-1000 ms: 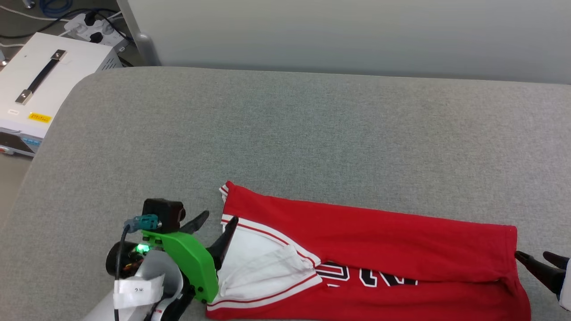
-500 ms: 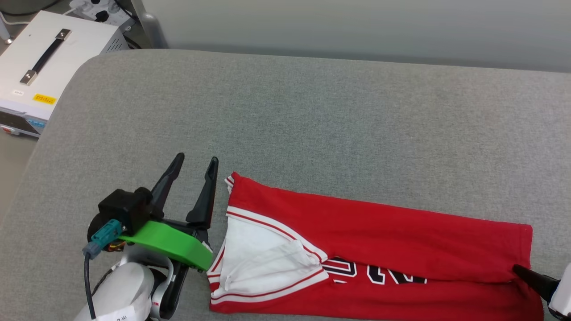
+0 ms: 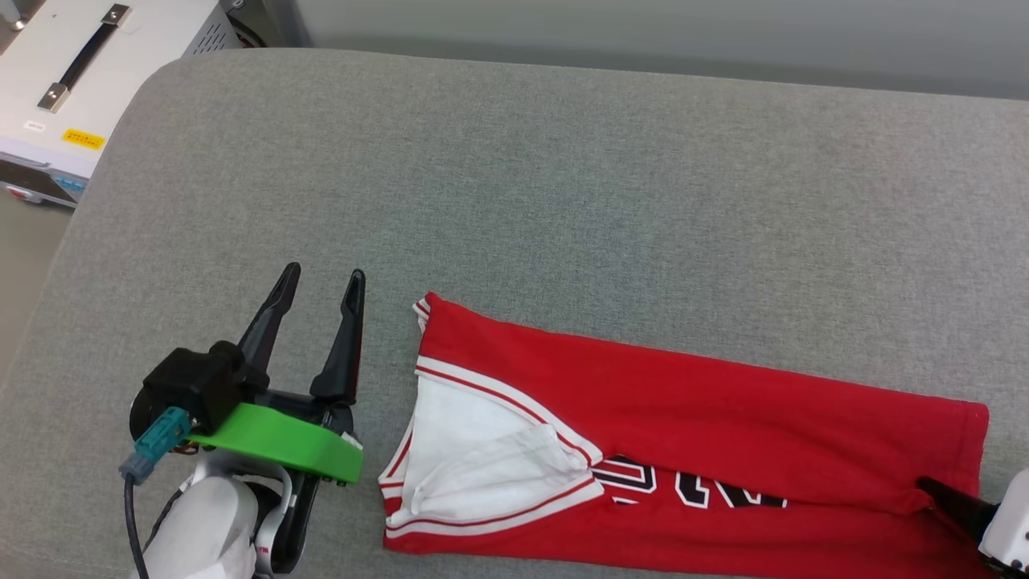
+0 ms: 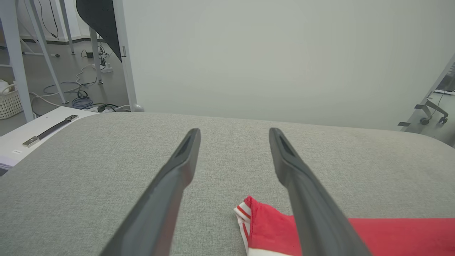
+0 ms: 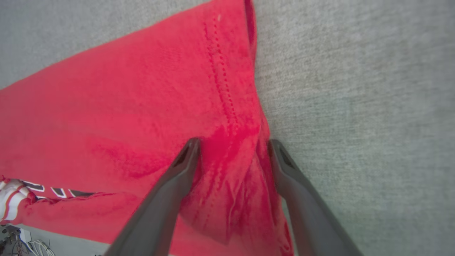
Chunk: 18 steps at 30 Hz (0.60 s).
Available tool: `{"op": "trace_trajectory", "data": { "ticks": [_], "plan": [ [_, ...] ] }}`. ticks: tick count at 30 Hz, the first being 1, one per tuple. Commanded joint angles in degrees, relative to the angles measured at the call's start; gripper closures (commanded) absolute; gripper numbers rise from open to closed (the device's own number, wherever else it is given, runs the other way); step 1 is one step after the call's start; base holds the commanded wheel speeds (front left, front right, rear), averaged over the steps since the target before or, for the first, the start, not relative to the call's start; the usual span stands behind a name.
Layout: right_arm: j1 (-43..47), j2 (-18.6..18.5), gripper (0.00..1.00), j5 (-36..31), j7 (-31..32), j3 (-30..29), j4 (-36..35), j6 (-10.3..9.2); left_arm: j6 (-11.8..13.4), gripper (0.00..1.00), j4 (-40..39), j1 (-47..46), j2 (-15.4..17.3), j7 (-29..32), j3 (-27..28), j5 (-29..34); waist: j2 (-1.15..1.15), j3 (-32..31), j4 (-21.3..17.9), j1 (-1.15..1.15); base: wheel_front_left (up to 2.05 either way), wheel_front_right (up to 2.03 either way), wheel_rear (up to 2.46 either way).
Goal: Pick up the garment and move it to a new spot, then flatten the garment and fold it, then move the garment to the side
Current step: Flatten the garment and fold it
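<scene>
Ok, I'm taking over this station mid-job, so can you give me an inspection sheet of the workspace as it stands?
Surface: grey fabric surface, flat.
Job's things: red garment lying folded lengthwise near the front edge, white sleeve on top at its left end.
Clutter: nothing seen.
End effectors: left end effector open over bare fabric, beside the garment and apart from it; right end effector open, astride the bunched hem.
Cables: wrist cable on the left arm; floor cables.
Surroundings: white case with a black handle, pale wall.
</scene>
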Motion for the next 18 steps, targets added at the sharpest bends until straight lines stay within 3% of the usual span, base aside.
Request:
{"op": "trace_trajectory", "data": {
  "ticks": [1,10,11,12,13,14,18],
  "plan": [
    [-0.27,1.63,0.0,0.79,-0.23,2.08,2.04,-0.03,-0.6,0.0,0.21,0.96,-0.62,-0.33,0.58,0.62,0.0,-0.04,0.11,0.0,0.0,0.0,0.0],
    [-0.73,2.3,0.0,4.73,-1.76,7.27,3.28,-0.03,-2.88,0.0,2.02,1.51,-2.49,-0.33,2.74,2.52,0.0,-1.21,-0.26,0.0,0.0,0.0,0.0],
    [-0.73,2.13,0.19,4.74,-1.95,7.5,3.44,-0.03,-3.0,0.0,2.14,1.53,-2.65,-0.33,2.92,2.64,0.0,-1.35,-0.29,0.0,0.0,0.0,0.0],
    [-0.7,1.92,0.6,4.79,-2.14,7.75,3.71,-0.03,-3.14,0.0,2.28,1.56,-2.84,-0.33,3.12,2.78,0.0,-1.52,-0.33,0.0,0.0,0.0,0.0],
    [-0.68,1.72,0.89,4.85,-2.3,7.92,3.91,-0.03,-3.26,0.0,2.38,1.58,-3.0,-0.33,3.29,2.89,0.0,-1.65,-0.37,0.0,0.0,0.0,0.0],
    [-0.67,1.42,1.0,4.92,-2.68,8.02,4.09,-0.03,-3.39,0.0,2.5,1.63,-3.2,-0.33,3.48,3.01,0.0,-1.79,-0.42,0.0,0.0,0.0,0.0],
    [-0.49,0.13,1.0,4.73,-4.32,8.13,4.81,-0.03,-3.82,0.0,3.08,1.88,-3.88,-0.33,3.88,3.47,0.0,-2.36,-0.65,0.0,0.0,0.0,0.0]
  ]
}}
